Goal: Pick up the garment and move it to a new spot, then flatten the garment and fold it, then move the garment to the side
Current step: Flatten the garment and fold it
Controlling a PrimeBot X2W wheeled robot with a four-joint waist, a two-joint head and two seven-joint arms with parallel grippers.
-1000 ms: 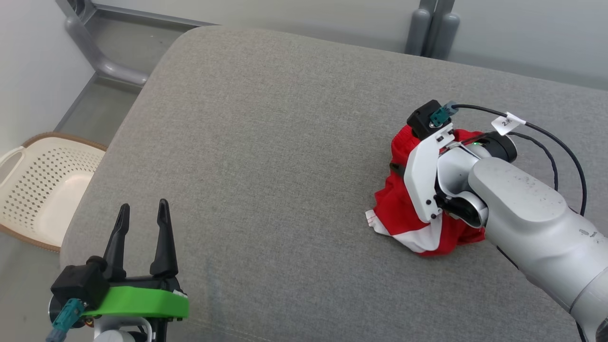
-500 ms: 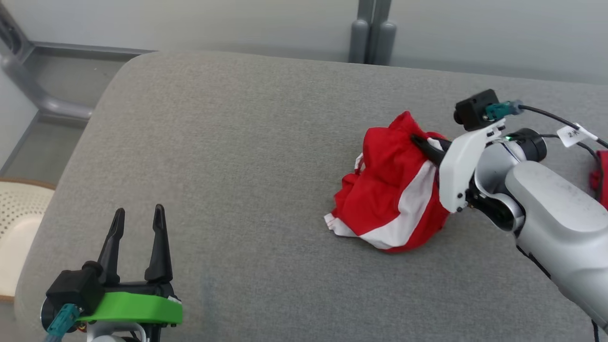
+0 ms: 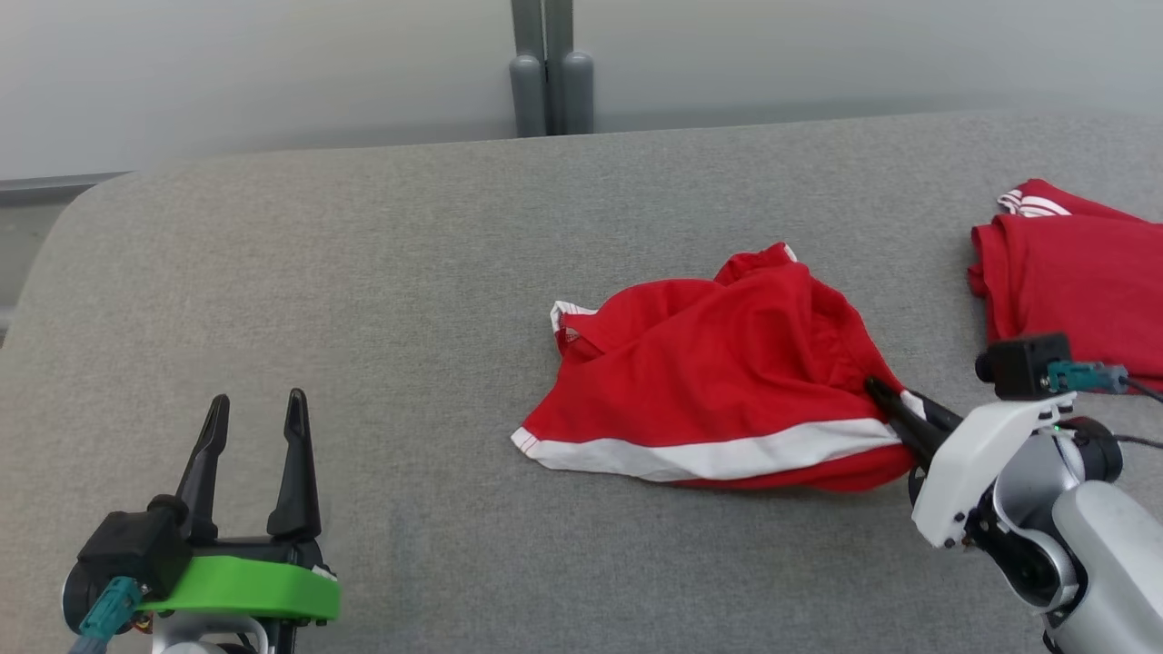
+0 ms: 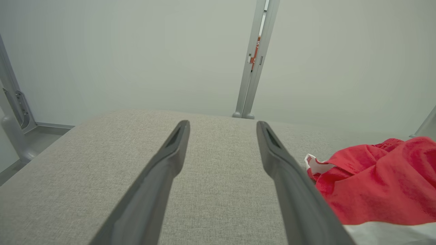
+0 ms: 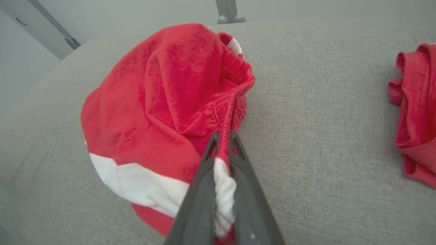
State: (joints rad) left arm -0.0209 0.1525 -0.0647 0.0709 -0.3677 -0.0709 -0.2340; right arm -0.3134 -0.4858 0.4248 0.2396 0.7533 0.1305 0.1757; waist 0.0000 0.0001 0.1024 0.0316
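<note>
Fingers of our right gripper are now pressed together on the garment, with a fold of its red edge and white stripe pinched between them. One second ago they stood half apart over a tight red heap. Since then the cloth is drawn out into a longer and lower shape, so we judge that the garment is being spread out on the cushion, not carried to a new spot. Our head camera also turned meanwhile, so we do not read the shift of the whole picture as travel of the cloth. The garment lies on the grey cushion, a little toward 4 o'clock from the middle of the head view, and the grip sits at its 3 o'clock edge. A second red garment rests at 2 o'clock, apart from it. Our left gripper waits at 7 o'clock, spread wide and holding nothing, as before.
</note>
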